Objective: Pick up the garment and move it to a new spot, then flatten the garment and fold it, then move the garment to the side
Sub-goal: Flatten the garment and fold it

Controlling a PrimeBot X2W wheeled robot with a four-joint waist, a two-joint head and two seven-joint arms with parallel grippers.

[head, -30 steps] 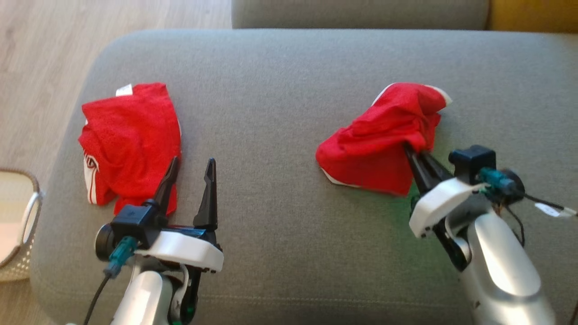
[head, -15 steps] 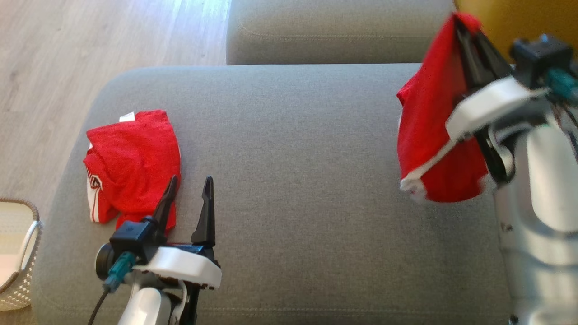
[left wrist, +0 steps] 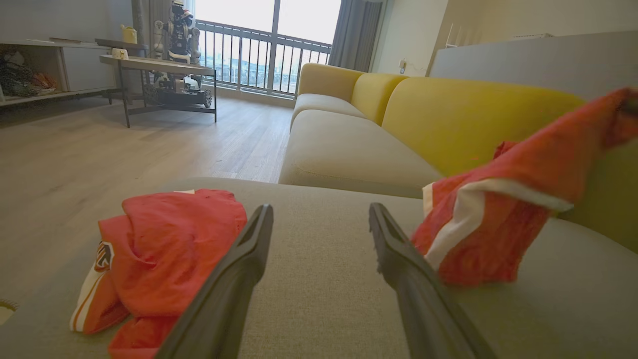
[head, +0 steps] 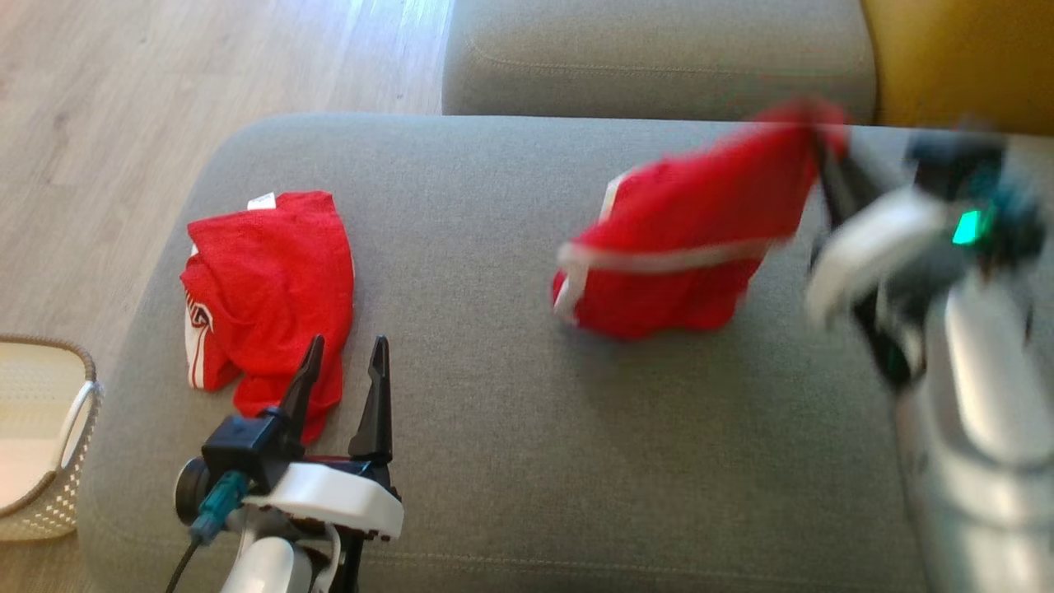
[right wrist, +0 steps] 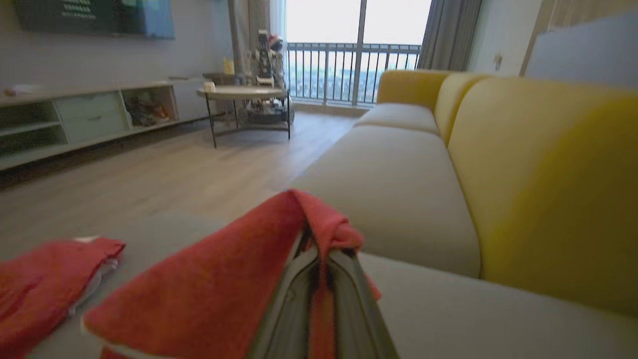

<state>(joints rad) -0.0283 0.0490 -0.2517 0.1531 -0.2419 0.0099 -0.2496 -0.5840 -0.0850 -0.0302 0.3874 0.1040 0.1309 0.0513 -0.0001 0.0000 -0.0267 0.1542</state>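
Swung back down toward the cushion since the earlier frame, the garment hangs at eight o'clock from our right hand, which is clamped on one corner. Our left hand waits wide open and empty. We judge relocation under way; flattening, folding and setting aside remain.

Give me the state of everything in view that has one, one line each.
Right pincer, shut on the held garment.
Left pincer, open, empty, above the cushion.
Held garment, pinched at one edge, hanging bunched, blurred.
Other garment, crumpled, lying on the cushion.
Basket, upright on the floor.
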